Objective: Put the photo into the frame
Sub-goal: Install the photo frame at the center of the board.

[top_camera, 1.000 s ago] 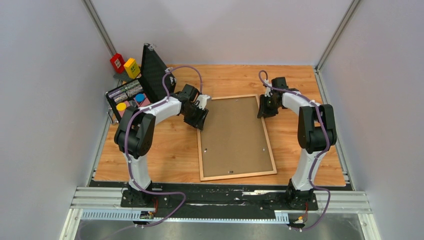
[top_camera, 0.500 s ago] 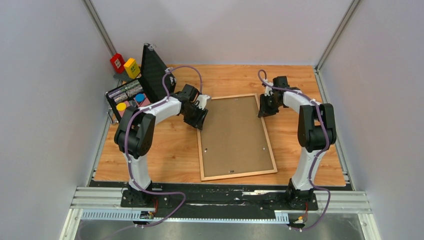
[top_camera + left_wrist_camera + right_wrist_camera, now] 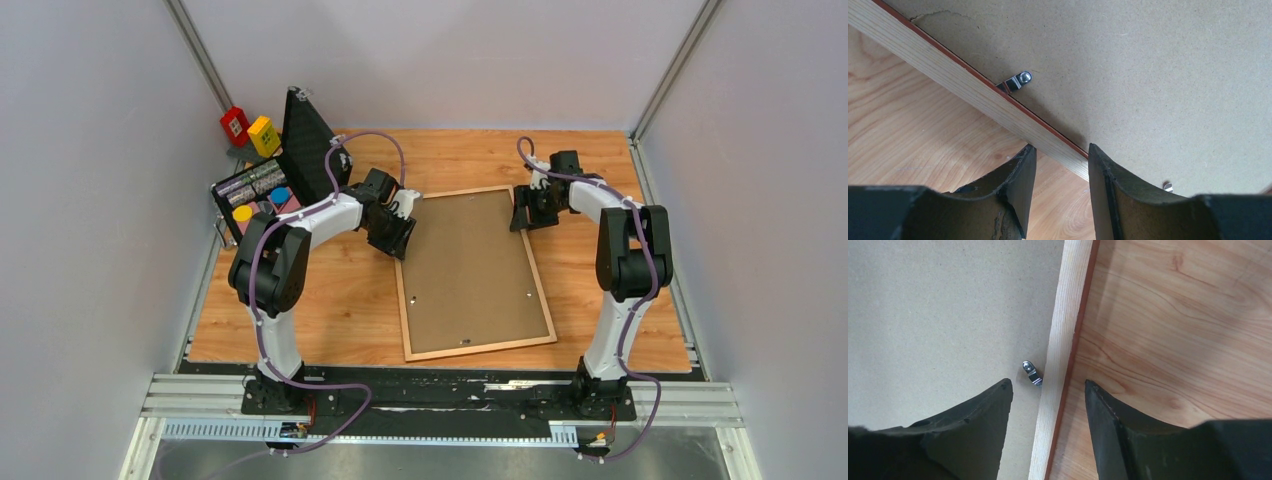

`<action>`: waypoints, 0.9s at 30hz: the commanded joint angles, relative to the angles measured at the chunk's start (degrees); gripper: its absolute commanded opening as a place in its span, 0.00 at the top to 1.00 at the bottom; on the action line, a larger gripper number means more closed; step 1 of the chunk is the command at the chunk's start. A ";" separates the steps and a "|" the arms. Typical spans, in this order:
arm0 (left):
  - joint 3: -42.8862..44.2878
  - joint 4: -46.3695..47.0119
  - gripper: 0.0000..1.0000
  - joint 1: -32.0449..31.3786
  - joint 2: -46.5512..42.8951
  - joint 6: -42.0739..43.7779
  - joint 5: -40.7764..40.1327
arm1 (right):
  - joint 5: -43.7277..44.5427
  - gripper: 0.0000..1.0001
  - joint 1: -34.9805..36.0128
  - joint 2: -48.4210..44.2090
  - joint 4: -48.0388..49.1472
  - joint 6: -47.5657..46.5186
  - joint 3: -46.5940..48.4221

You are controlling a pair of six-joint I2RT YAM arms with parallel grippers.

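The frame (image 3: 480,347) lies face down on the bench (image 3: 340,310), pale rails up. The brown backing board (image 3: 470,265) sits inside it, with small metal tabs (image 3: 1018,80) along its inner edge. The photo shows in no view (if it is already in, the board hides it).

The left end effector (image 3: 1058,150) is at the frame's far-left corner, fingers half apart astride the rail; I cannot tell whether they pinch it. The right end effector (image 3: 1048,385), over the frame's far-right rail, stands open and holds nothing.

I judge the frame light, rigid and thin-railed, and fragile if any glazing lies underneath. It is best taken by a rail near a corner, both sides together.

No writing is readable on the frame. The marks on the red block (image 3: 235,124) and yellow block (image 3: 264,135), beyond the frame's far-left corner, are too small to read.
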 commanded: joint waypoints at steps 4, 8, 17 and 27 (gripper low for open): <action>0.95 0.03 0.50 -0.08 -0.68 0.92 1.01 | 0.53 0.42 -0.02 -1.69 2.10 -2.62 0.30; 1.19 -0.16 0.51 -0.10 -0.53 0.98 1.07 | 1.49 0.45 0.28 -1.52 1.97 -3.88 0.08; 1.37 -0.30 0.51 -0.13 0.00 0.99 1.14 | 3.34 0.53 1.17 -1.25 3.43 -5.69 -0.90; 2.34 -0.74 0.54 -0.15 0.86 2.21 1.01 | 6.29 0.61 2.37 -4.54 9.92 -2.75 -5.39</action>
